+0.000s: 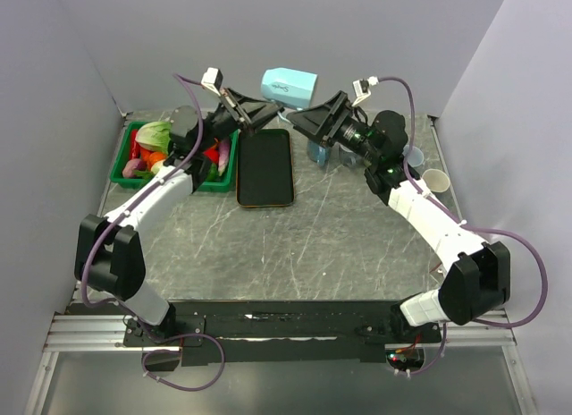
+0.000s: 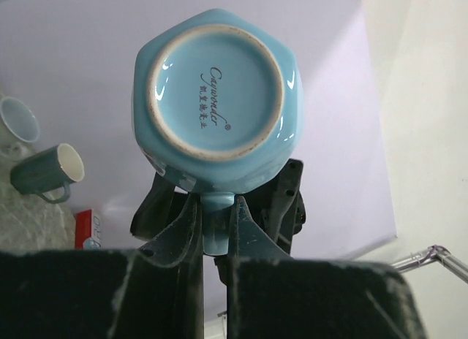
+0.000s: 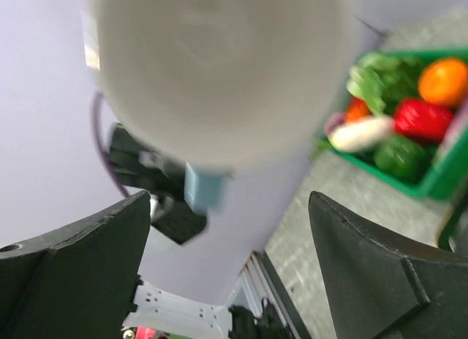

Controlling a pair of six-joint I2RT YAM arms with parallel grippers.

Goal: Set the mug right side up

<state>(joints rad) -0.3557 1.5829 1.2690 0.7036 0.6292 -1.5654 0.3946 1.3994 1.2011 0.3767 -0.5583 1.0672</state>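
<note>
A light blue mug (image 1: 290, 86) hangs in the air above the back of the table, lying on its side. My left gripper (image 1: 264, 113) is shut on its handle (image 2: 213, 223). The left wrist view faces the mug's base (image 2: 216, 98) with printed lettering, and my left gripper (image 2: 213, 215) pinches the handle just below it. My right gripper (image 1: 302, 120) stands open just right of the mug, pointing at it. In the right wrist view the mug's white inside (image 3: 219, 69) fills the top, blurred. My right gripper (image 3: 230, 222) is spread wide beneath it, touching nothing.
A green crate (image 1: 125, 156) of vegetables stands at the back left, next to a black tray (image 1: 265, 167). Other cups (image 1: 436, 180) sit at the right edge. A teal mug (image 2: 47, 171) stands upright. Purple walls close in the back and sides.
</note>
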